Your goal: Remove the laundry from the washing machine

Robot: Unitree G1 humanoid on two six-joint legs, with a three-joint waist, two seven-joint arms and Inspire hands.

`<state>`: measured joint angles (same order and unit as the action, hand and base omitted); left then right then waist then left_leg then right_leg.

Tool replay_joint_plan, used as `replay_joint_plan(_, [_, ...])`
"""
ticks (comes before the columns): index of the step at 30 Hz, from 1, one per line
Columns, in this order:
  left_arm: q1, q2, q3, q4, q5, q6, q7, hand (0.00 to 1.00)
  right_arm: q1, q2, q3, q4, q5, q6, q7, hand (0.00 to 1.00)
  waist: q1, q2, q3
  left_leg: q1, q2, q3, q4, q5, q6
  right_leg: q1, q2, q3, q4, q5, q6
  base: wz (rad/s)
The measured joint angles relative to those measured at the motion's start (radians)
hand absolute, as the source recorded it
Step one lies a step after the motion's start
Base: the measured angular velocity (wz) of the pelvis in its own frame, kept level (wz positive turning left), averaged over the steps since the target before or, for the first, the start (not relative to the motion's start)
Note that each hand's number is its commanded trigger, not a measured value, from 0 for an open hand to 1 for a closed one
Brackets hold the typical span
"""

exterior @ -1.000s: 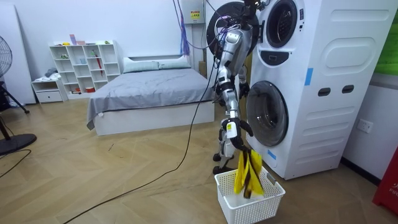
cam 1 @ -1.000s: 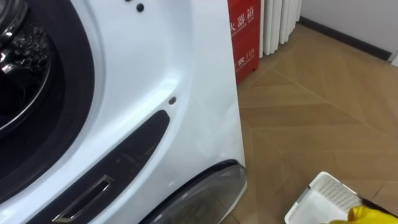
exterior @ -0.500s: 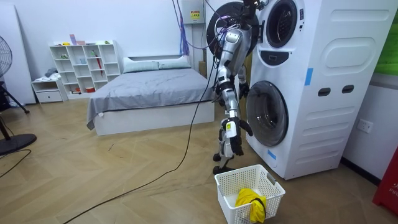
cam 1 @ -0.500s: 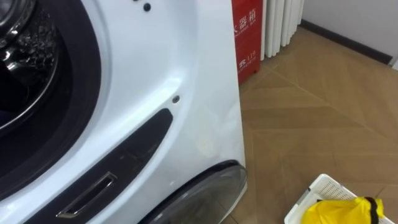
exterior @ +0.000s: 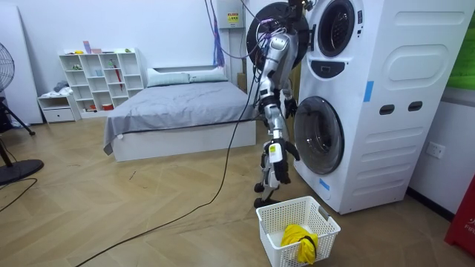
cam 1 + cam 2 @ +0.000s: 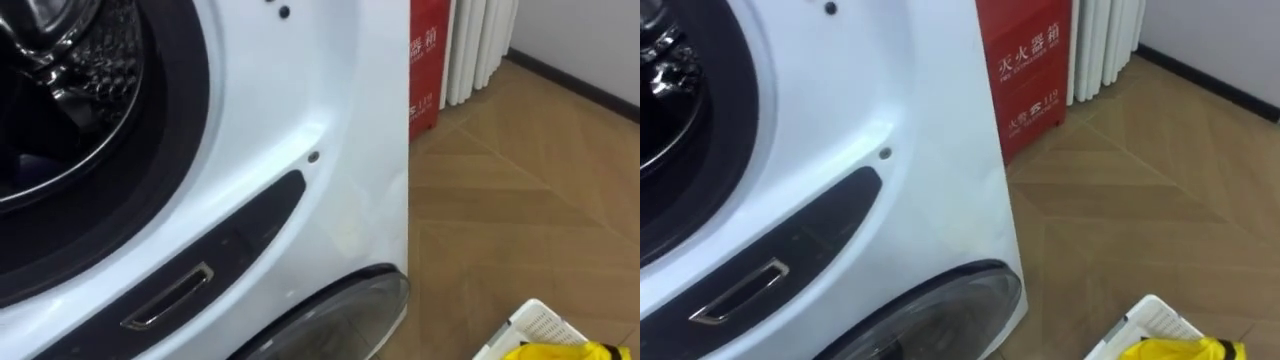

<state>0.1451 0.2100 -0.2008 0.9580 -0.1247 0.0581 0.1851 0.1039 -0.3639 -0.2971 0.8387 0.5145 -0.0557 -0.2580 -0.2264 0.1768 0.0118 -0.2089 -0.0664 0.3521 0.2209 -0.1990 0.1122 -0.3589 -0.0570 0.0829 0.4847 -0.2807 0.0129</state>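
The robot's right hand (image 5: 275,175) hangs low by its leg, at the end of an arm that points almost straight down. The hand is just above the white basket (image 5: 271,237) and a little to the room view's left of it. It is too small there to tell if it is spread or curled, and nothing yellow hangs from it.

The yellow cloth (image 5: 298,239) lies in a heap inside the basket, on the side away from the washing machine (image 5: 386,111). In the eye views a bit of the cloth and one corner of the basket peek in at the bottom right.

The basket sits on the wooden floor (image 5: 148,215), right in front of the big white washing machine. The robot stands close to the machine and faces it, with the basket on its right. Up high, the round door (image 5: 266,30) is swung open, and the shiny drum (image 6: 60,90) is dark inside. Down low, another round door (image 5: 320,133) is shut.

Beside the machine stands a red box (image 6: 1030,60), and next to it a white radiator (image 6: 1105,40). Well behind the robot are a grey bed (image 5: 178,111) and a white shelf (image 5: 100,78).
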Motion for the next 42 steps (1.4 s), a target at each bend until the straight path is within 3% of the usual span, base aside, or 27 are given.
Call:
replay_joint_plan(4, [0.054,-0.001,0.002,-0.027,-0.001,-0.033,0.0,0.0,0.027,0.0,-0.005,-0.001,0.02,0.0,0.015,0.0,-0.001,-0.008,-0.0052,0.053,0.003,-0.027,-0.014,0.0,-0.001,0.084,0.002,-0.027,-0.057,0.004,0.001,0.16])
replay_joint_plan(8, [0.102,-0.001,0.031,-0.059,0.01,-0.037,0.002,0.0,0.062,0.003,-0.022,0.016,0.042,0.002,0.021,0.0,0.007,-0.023,-0.0122,0.107,0.0,-0.057,-0.031,0.0,-0.002,0.162,0.007,-0.051,-0.103,0.007,0.005,0.24])
replay_joint_plan(12, [0.114,-0.005,0.062,-0.04,0.046,-0.037,0.029,0.0,0.087,0.053,-0.031,0.135,0.089,0.008,0.024,0.0,0.022,-0.071,-0.0173,0.174,0.0,-0.117,-0.039,-0.002,-0.006,0.281,0.005,-0.112,-0.175,0.013,0.003,0.43])
replay_joint_plan(15, [0.115,-0.035,0.089,-0.032,0.055,-0.036,0.048,0.0,0.082,0.105,-0.028,0.213,0.098,0.029,0.054,0.0,0.031,-0.102,-0.0157,0.199,-0.001,-0.159,-0.047,-0.003,-0.009,0.341,0.008,-0.141,-0.221,0.022,0.002,0.37])
replay_joint_plan(16, [0.111,-0.048,0.088,-0.024,0.056,-0.035,0.049,0.0,0.082,0.118,-0.018,0.238,0.098,0.041,0.061,0.0,0.041,-0.111,-0.0185,0.202,-0.001,-0.171,-0.049,-0.002,-0.009,0.357,0.008,-0.155,-0.232,0.027,0.002,0.34])
replay_joint_plan(20, [0.09,-0.069,0.088,0.006,0.069,-0.028,0.049,0.0,0.053,0.159,0.046,0.322,0.067,0.076,0.096,0.0,0.056,-0.147,-0.0119,0.213,-0.005,-0.213,-0.05,0.0,-0.012,0.394,0.006,-0.198,-0.265,0.035,-0.001,0.33])
replay_joint_plan(22, [0.085,-0.078,0.092,0.027,0.085,-0.024,0.042,0.0,0.035,0.174,0.082,0.376,0.005,0.096,0.13,0.0,0.082,-0.165,-0.0132,0.22,-0.005,-0.226,-0.052,0.001,-0.014,0.416,0.009,-0.215,-0.3,0.047,-0.003,0.18])
replay_joint_plan(30, [0.06,-0.08,0.16,0.042,0.185,-0.02,0.019,0.0,-0.025,0.198,0.239,0.389,-0.251,0.113,0.194,0.0,0.159,-0.199,-0.0072,0.209,-0.011,-0.281,-0.051,0.005,-0.021,0.439,0.006,-0.281,-0.314,0.051,-0.006,0.22])
replay_joint_plan(34, [0.062,-0.081,0.178,0.045,0.197,-0.02,0.022,0.0,-0.046,0.203,0.344,0.363,-0.288,0.11,0.225,0.0,0.194,-0.209,-0.003,0.216,-0.014,-0.302,-0.05,0.006,-0.021,0.455,0.006,-0.292,-0.318,0.051,-0.006,0.14])
replay_joint_plan(42, [0.079,-0.08,0.199,0.048,0.197,-0.02,0.019,0.0,-0.044,0.215,0.415,0.358,-0.333,0.11,0.25,0.0,0.227,-0.217,-0.0019,0.22,-0.014,-0.313,-0.045,0.006,-0.022,0.467,0.008,-0.308,-0.321,0.051,-0.006,0.06])
